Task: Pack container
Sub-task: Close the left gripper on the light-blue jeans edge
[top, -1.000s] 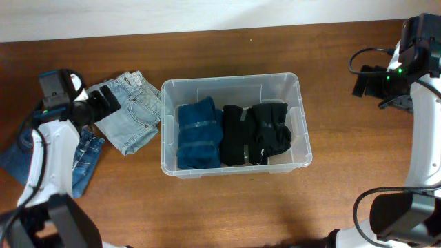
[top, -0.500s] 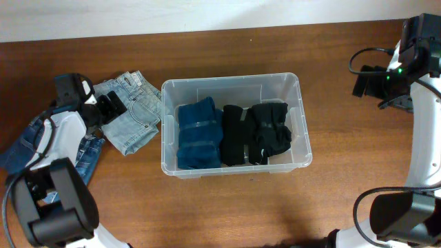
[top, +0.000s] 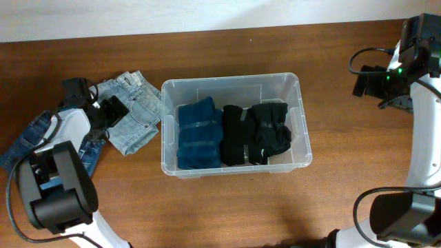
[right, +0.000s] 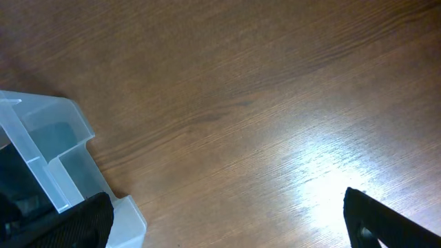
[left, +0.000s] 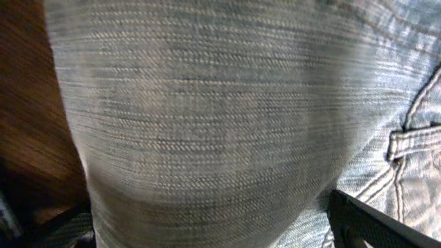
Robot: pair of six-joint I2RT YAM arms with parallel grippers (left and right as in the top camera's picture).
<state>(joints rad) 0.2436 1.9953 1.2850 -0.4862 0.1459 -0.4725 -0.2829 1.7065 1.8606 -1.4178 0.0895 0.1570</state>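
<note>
The container is a clear plastic bin at the table's middle. It holds folded blue jeans and two folded black garments. Its corner shows in the right wrist view. Light denim jeans lie just left of the bin. My left gripper is low on their left edge. In the left wrist view the light denim fills the frame, and the left gripper's fingers stand wide apart with a bulge of cloth between them. My right gripper is open and empty above bare wood at the far right.
Darker blue jeans lie at the far left under my left arm. The table's far edge meets a white wall along the top. A black cable loops by my right arm.
My left arm has shifted right and the gripper has moved down onto the light denim. The right arm and the bin's contents have not moved.
</note>
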